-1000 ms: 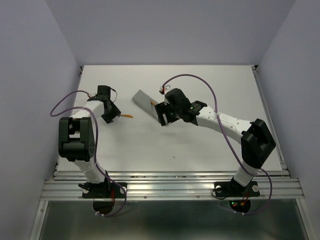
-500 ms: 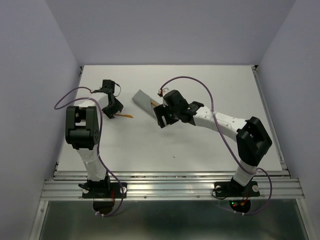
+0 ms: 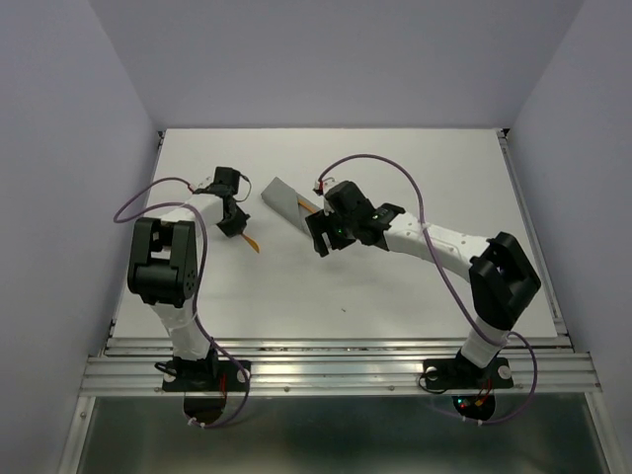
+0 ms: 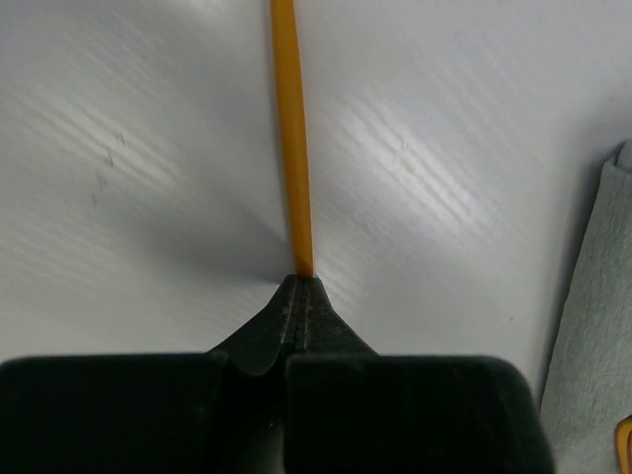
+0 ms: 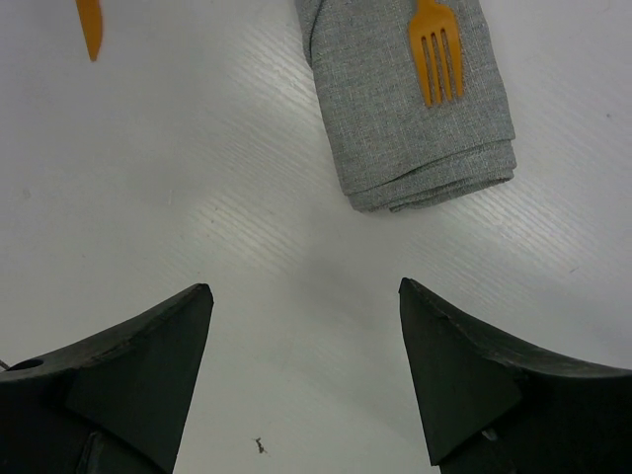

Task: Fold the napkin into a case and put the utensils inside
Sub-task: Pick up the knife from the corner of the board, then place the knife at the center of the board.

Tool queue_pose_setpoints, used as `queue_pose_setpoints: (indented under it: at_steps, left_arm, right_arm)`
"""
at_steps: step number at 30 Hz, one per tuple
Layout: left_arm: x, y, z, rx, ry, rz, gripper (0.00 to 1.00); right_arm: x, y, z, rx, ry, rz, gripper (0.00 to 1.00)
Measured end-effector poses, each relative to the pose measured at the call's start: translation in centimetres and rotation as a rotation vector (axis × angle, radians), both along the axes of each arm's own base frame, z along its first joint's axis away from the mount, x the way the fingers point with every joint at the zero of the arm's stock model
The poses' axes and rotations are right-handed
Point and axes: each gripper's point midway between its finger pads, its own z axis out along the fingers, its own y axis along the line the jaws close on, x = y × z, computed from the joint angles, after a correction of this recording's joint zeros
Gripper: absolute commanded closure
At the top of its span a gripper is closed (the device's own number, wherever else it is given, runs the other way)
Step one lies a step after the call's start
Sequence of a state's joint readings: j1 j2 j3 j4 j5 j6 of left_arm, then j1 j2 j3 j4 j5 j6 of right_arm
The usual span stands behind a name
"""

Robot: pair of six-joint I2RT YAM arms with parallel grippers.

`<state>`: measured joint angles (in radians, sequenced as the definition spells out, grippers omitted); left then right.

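The grey napkin lies folded into a narrow oblong case (image 3: 282, 197) (image 5: 395, 128) at the table's centre back. An orange fork (image 5: 436, 54) rests on the cloth with its tines showing; its handle runs out of the right wrist view. My left gripper (image 3: 237, 222) (image 4: 301, 281) is shut on the end of the other thin orange utensil (image 3: 251, 240) (image 4: 292, 148), just left of the case, whose edge (image 4: 592, 326) shows at the right. My right gripper (image 3: 318, 240) (image 5: 304, 291) hangs open over bare table just short of the case's near end, with nothing between its fingers.
The white tabletop (image 3: 395, 286) is ringed by pale walls. A metal rail (image 3: 336, 370) runs along the near edge by both arm bases. Purple cables loop above each arm. A small dark speck (image 5: 259, 446) lies on the table under the right gripper.
My left gripper shut on the orange utensil and shifted right toward the case, swinging the utensil from level to slanted. The right arm barely moved.
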<state>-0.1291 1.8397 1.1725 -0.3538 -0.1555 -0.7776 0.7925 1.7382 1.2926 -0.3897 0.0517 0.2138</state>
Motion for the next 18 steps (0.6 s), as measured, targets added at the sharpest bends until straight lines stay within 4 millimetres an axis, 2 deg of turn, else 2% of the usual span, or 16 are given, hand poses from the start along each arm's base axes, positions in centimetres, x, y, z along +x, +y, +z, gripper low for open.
queue_pose_setpoints:
  at_steps: [2,5,8,13,14,15,17,18]
  left_arm:
    - [-1.6,-0.8,-0.1,-0.011,0.005,-0.010,1.00]
    - [-4.3,-3.1,-0.2,-0.044,0.013,-0.044,1.00]
    - [-7.2,-6.7,-0.3,-0.098,0.029,-0.104,0.99]
    - [-10.6,-12.9,-0.3,-0.186,0.061,-0.219,0.92]
    - [-11.5,-14.3,-0.3,-0.208,0.073,-0.251,0.85]
    - [-12.0,-15.0,-0.2,-0.217,0.081,-0.268,0.70]
    - [-13.1,-16.2,-0.2,-0.239,0.101,-0.299,0.57]
    - [-13.9,-16.6,-0.3,-0.240,0.122,-0.317,0.45]
  right_arm:
    - [0.0,0.0,0.4,0.007,-0.007,0.000,0.18]
    - [0.0,0.0,1.0,0.017,-0.016,0.000,0.18]
    - [0.0,0.0,1.4,0.024,-0.023,0.000,0.18]
    - [0.0,0.0,1.4,0.025,-0.023,-0.001,0.18]
    - [0.0,0.0,1.4,0.025,-0.024,-0.001,0.18]
    - [0.0,0.0,1.4,0.025,-0.023,-0.002,0.18]
    - [0.0,0.1,1.4,0.026,-0.022,-0.002,0.18]
    - [0.0,0.1,1.4,0.027,-0.022,-0.002,0.18]
